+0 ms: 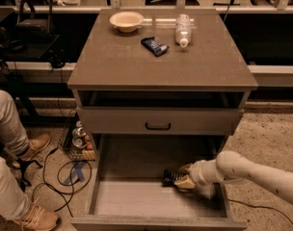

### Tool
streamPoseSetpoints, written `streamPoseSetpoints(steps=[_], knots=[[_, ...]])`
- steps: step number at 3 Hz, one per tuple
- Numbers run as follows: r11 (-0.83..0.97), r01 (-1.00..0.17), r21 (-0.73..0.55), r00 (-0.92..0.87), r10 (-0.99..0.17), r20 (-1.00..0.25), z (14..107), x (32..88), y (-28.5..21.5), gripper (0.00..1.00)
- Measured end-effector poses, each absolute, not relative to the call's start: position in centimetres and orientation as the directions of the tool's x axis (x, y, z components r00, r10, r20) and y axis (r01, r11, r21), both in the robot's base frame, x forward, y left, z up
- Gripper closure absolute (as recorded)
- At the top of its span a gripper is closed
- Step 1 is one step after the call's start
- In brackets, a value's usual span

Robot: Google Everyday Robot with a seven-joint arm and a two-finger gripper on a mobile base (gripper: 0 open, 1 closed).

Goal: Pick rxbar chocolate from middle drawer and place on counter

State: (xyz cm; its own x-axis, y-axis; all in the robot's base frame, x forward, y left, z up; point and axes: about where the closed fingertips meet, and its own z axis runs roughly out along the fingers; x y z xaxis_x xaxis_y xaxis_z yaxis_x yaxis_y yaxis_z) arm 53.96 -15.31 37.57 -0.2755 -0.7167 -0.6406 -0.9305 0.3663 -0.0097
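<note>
Currently the gripper (pixel 181 176) sits in the middle drawer (pixel 137 196), fingers (pixel 184 183) closed around the rxbar chocolate (pixel 169 177); lift and desk (pixel 137 66) placement remain

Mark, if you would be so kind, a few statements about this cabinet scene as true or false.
1. The rxbar chocolate lies inside the open middle drawer, near its right side. True.
2. The gripper hovers above the counter. False: it is down inside the middle drawer, right at the rxbar chocolate, with the arm reaching in from the right.
3. The bottle stands upright on the counter. False: it lies on its side.
4. A blue packet lies on the counter, in front of the bowl and the bottle. True.
</note>
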Motion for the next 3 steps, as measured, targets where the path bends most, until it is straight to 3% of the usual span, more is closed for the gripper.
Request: streamPoseSetpoints(steps=[1,3], knots=[[0.346,-0.937,-0.047,-0.225,-0.701,-0.677,40.7,54.1,-16.0,1.00],[0.284,-0.943,-0.172,-0.045,-0.622,-0.782,51.7,53.2,-20.1,1.00]])
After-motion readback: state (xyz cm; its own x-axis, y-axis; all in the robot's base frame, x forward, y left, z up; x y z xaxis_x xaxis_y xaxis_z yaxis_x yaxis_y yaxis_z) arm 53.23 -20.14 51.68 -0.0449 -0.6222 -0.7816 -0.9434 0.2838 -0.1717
